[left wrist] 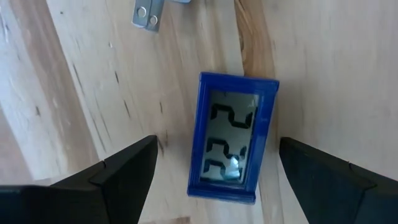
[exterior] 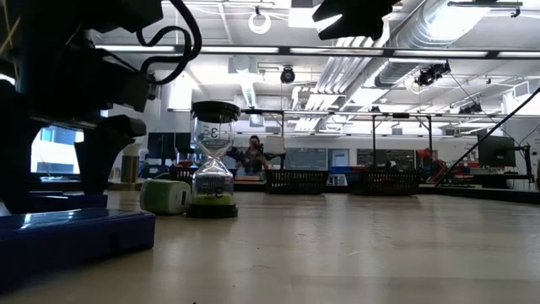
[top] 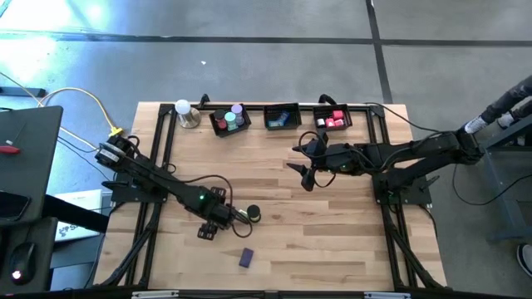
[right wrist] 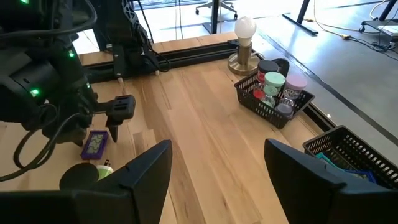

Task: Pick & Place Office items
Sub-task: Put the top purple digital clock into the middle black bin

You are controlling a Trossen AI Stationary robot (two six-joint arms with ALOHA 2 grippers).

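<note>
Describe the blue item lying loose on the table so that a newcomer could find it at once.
On the wooden table, look left of the middle, under the left gripper. There lies a small blue digital clock, flat, display up, alone. Unlike the hourglass next to it, it is rectangular, with dark digits on a grey screen.

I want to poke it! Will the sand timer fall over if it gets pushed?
Probably, yes. The sand timer stands tall on a narrow base, so a push up high would likely tip it. Its bulbs look like glass, so they might crack. Lying down, it could roll.
</note>
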